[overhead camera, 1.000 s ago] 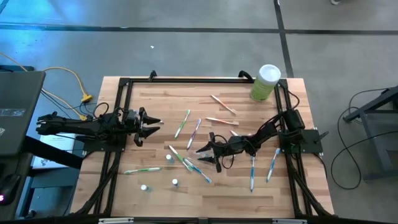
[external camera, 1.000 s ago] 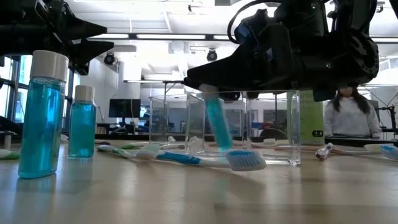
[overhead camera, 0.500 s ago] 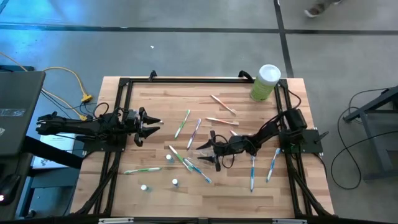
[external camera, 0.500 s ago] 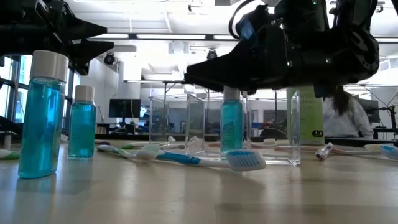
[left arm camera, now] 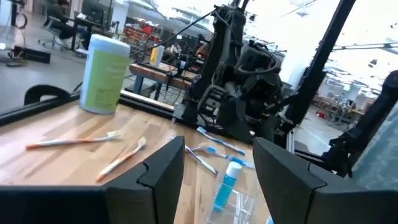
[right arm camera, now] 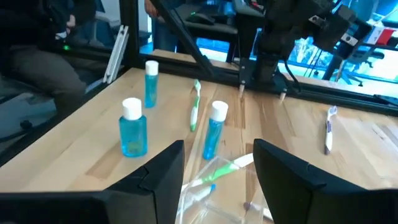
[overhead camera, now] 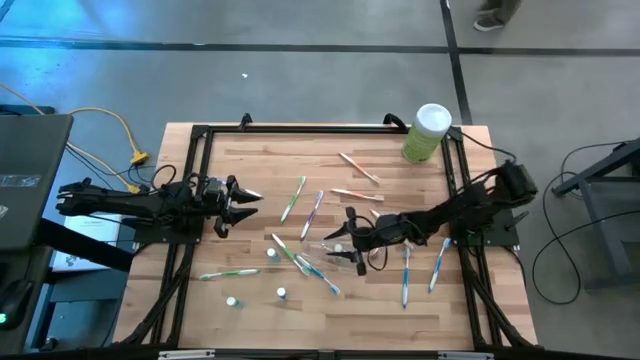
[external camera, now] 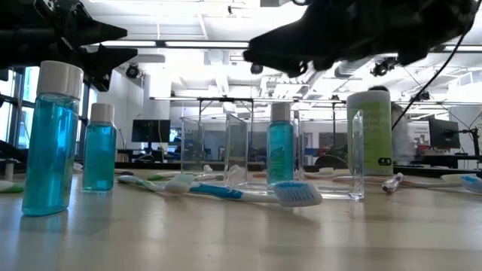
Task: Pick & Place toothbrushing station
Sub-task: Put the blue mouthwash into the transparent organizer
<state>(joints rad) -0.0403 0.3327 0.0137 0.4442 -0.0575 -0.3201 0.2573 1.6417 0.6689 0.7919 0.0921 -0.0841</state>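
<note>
The small blue bottle [external camera: 280,150] stands upright, cap up, inside the clear cup [external camera: 354,154] in the middle of the low view. The right gripper [overhead camera: 340,243] hangs above it, fingers wide and empty, so this drop looks done. Next it likely needs a toothbrush [external camera: 248,193] (many lie flat nearby). The left gripper [overhead camera: 250,200] waits wide at the left edge.

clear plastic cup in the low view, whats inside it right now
A small blue bottle with a white cap stands upright inside the clear plastic cup. A blue toothbrush lying in front covers the cup's floor, so anything lower cannot be seen.
</note>
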